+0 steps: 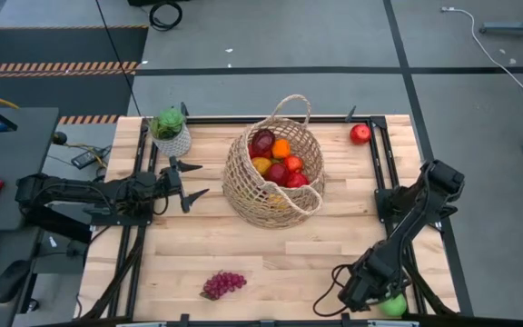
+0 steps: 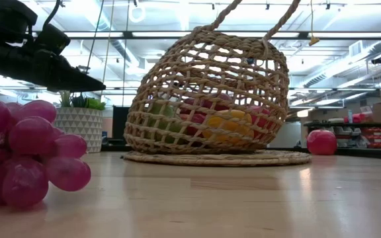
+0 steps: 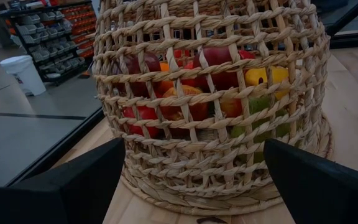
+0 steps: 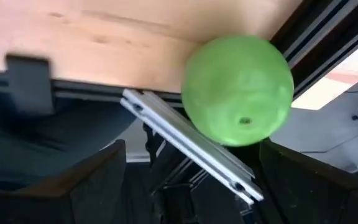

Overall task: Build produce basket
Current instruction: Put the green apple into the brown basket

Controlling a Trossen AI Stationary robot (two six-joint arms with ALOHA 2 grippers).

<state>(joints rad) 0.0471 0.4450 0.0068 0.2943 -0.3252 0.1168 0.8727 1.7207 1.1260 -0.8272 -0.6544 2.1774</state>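
Observation:
The tan wicker basket stands mid-table on its flat base, holding several pieces of produce: red apples, an orange and a yellow pepper. My left gripper hangs open just left of the basket, pointing at its wall without touching. A green apple rests at the table's near right corner by the metal rail. My right gripper is open just short of it, slanting down, one finger to each side. A purple grape bunch lies near the front edge. A red apple sits at the far right.
A green plant in a white pot stands at the far left corner, close behind my left gripper. Black rails run along the table's sides. Bare wood lies between the basket and the front edge.

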